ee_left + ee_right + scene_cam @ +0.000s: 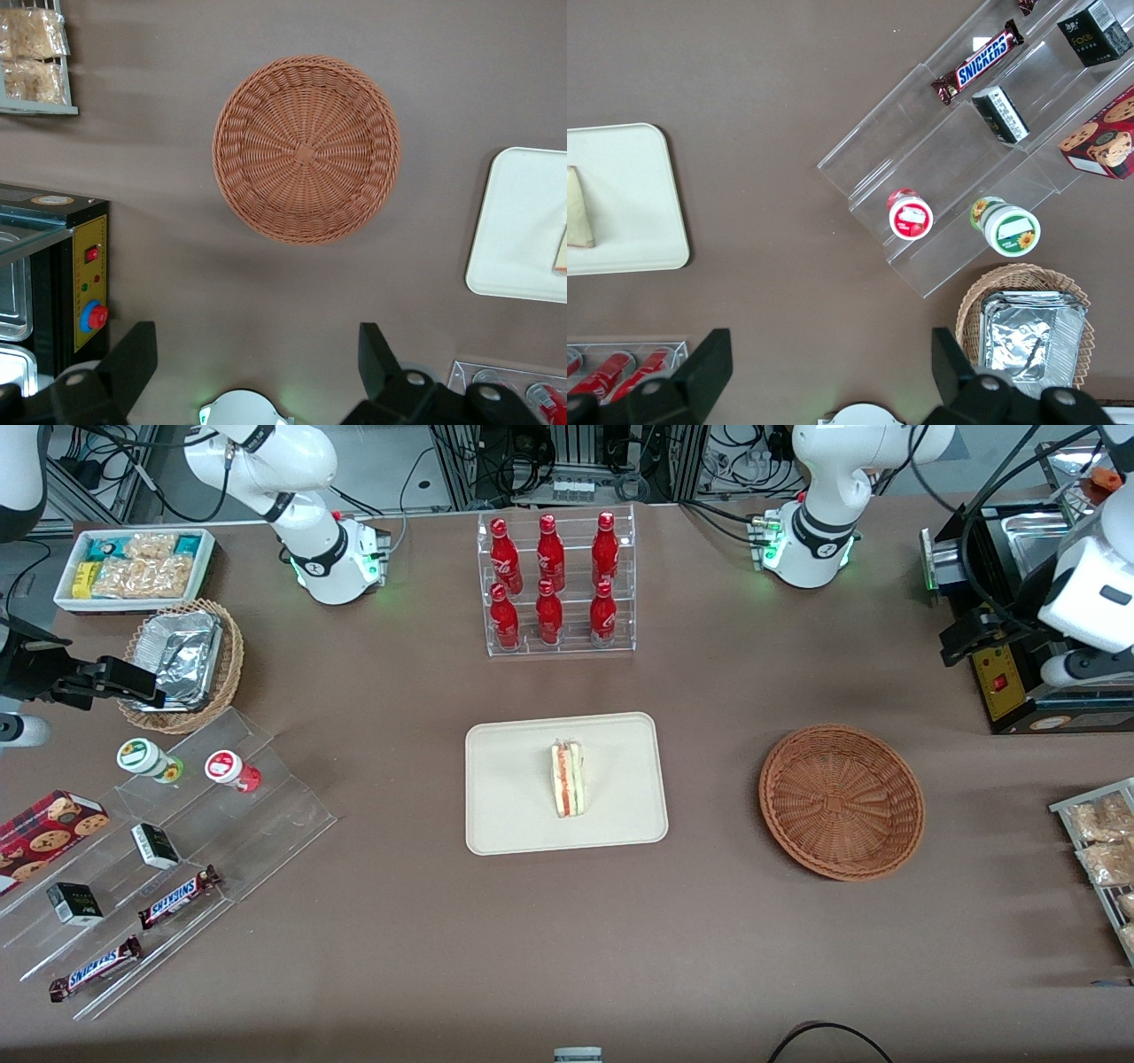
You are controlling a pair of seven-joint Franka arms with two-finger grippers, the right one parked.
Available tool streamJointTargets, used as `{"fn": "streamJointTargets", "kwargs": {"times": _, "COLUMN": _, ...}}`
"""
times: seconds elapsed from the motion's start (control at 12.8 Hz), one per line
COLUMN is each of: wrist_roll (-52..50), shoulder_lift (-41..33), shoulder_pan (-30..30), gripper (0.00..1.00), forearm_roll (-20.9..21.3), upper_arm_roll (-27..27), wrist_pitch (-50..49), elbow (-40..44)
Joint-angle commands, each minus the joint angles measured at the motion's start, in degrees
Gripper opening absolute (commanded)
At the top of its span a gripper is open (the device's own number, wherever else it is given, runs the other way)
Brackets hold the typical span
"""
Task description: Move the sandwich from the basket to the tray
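From where I stand, the brown table (709, 957) is busy at both ends and fairly open in the middle. The cream tray (496, 815) lies there at the centre, nearer the front camera than the clear rack of red bottles (556, 584). Beside the tray, toward the working arm's end, sits the reddish-brown basket (842, 802), and it looks empty right down to its woven floor. Farther toward that end stands a black appliance with a yellow control panel (1005, 682).

The gripper (257, 332) hangs high above the bare table close to that appliance, well apart from both basket and tray. Its two dark fingers (133, 354) are spread wide with nothing between them.

The sandwich (567, 779) rests on the tray, roughly in the middle. It stands on one edge with the red-orange and green layers of its cut face showing, and it is well inside the rim on every side.

To my eye the placing itself is done, and what's left is to finish cleanly. I'd keep the arm up high and away from the tray, so that nothing brushes the wedge and tips it over. Any move to rest should stay clear of the appliance, which is the nearest thing it could knock. The fingers can stay apart, since there's no reason to go back down to the basket.
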Motion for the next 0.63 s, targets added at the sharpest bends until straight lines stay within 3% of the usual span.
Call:
{"fn": "streamJointTargets", "kwargs": {"times": 0.0, "wrist_roll": 0.5, "shoulder_lift": -0.8, "shoulder_pan": -1.2, "gripper": 1.0, "forearm_roll": -1.3, "upper_arm_roll": 0.9, "wrist_pitch": 2.0, "elbow": -0.9}}
{"fn": "streamJointTargets", "kwargs": {"times": 0.55, "wrist_roll": 3.7, "shoulder_lift": 5.5, "shoulder_pan": 0.2, "gripper": 1.0, "forearm_roll": -1.3, "upper_arm_roll": 0.6, "wrist_pitch": 0.9, "elbow": 7.6}}
